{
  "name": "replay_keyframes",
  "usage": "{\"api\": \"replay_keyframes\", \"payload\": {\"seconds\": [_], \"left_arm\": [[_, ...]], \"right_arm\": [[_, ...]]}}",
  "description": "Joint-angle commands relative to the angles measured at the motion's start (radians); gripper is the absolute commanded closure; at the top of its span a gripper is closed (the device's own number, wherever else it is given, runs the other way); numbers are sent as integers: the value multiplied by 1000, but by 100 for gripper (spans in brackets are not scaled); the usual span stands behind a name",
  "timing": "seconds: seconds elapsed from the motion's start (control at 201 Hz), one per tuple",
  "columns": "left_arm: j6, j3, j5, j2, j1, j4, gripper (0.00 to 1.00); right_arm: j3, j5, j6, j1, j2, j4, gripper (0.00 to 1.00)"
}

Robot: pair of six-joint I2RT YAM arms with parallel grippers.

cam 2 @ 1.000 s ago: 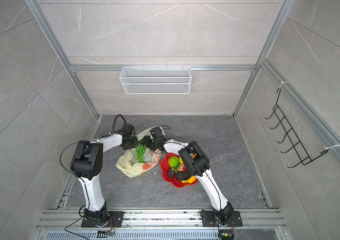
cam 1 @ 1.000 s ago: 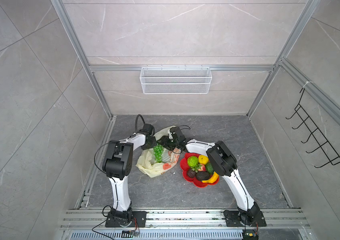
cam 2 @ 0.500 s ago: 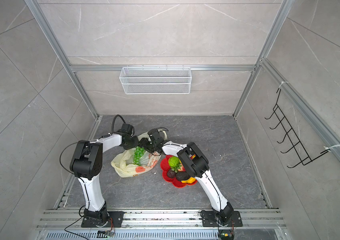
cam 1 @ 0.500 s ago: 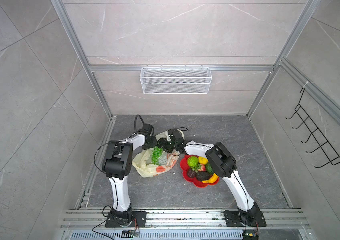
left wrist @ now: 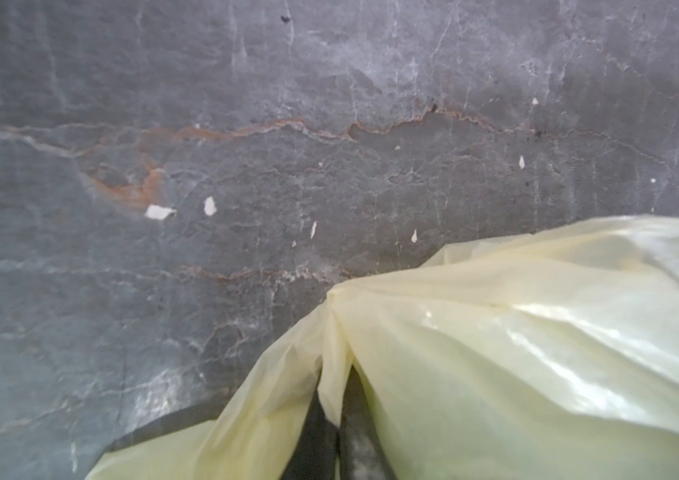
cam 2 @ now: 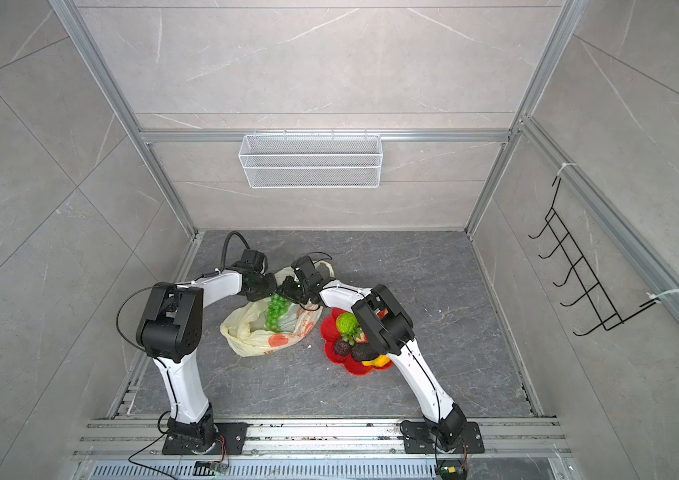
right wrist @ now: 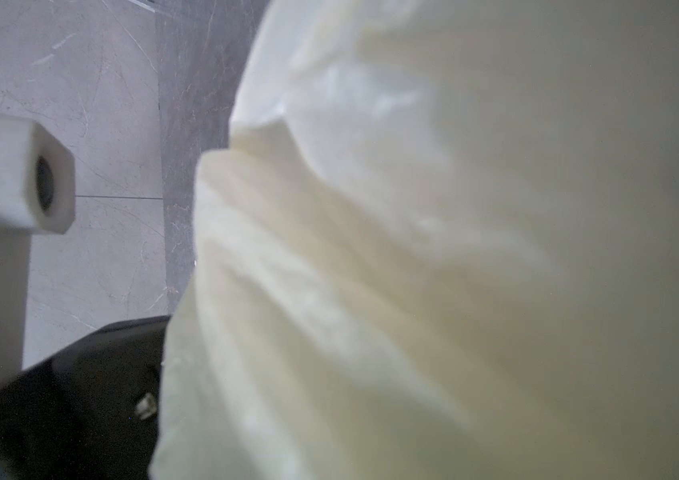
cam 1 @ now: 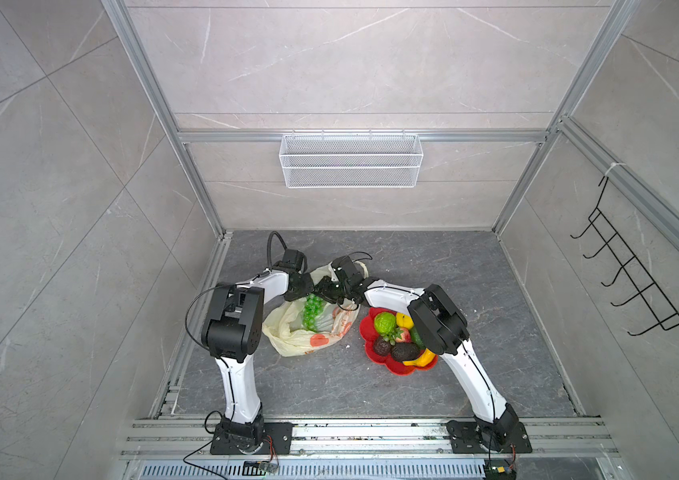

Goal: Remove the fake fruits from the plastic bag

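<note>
My left gripper (left wrist: pixel 335 401) is clamped shut on a gathered fold of the plastic bag (left wrist: pixel 516 353). In the left wrist view the pale yellow film bunches between my dark fingers (left wrist: pixel 312 449), above the grey stone table (left wrist: pixel 163 311), which has a few white scraps (left wrist: pixel 159 212) on it.

In both top views my left gripper (cam 1: pixel 304 289) and my right gripper (cam 1: pixel 329 291) meet tip to tip over the bag's far edge. I cannot tell how wide my right gripper stands or whether it holds anything, because the right wrist view is almost filled by blurred bag film (right wrist: pixel 412 249).

The bag (cam 1: pixel 300 338) lies slumped on the table with its mouth lifted towards my grippers. The green grape bunch (cam 1: pixel 312 309) is in that mouth, just below both grippers.

The bag carries an orange round print (cam 1: pixel 319 340) and orange characters (cam 1: pixel 342 323), which are too small for me to read. I can read no other writing.

Just right of the bag, the red flower-shaped plate (cam 1: pixel 402 371) holds the other fake fruits:
- the bumpy lime-green fruit (cam 1: pixel 384 323)
- the lemon (cam 1: pixel 404 320)
- the strawberry (cam 1: pixel 402 333)
- two dark avocados (cam 1: pixel 405 352)
- the banana (cam 1: pixel 420 359)

My right arm's elbow hides part of the plate.
</note>
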Motion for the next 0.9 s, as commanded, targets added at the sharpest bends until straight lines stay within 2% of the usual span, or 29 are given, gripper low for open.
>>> {"api": "replay_keyframes", "payload": {"seconds": [0.0, 0.583, 0.891], "left_arm": [[-33, -16, -20, -77, 1, -9, 100], [-128, -52, -132, -172, 15, -24, 100], [-94, -47, -140, -168, 14, -27, 100]], "right_arm": [[-53, 0, -19, 8, -49, 4, 74], [-255, 53, -94, 15, -265, 32, 78], [-286, 105, -176, 25, -431, -65, 78]]}}
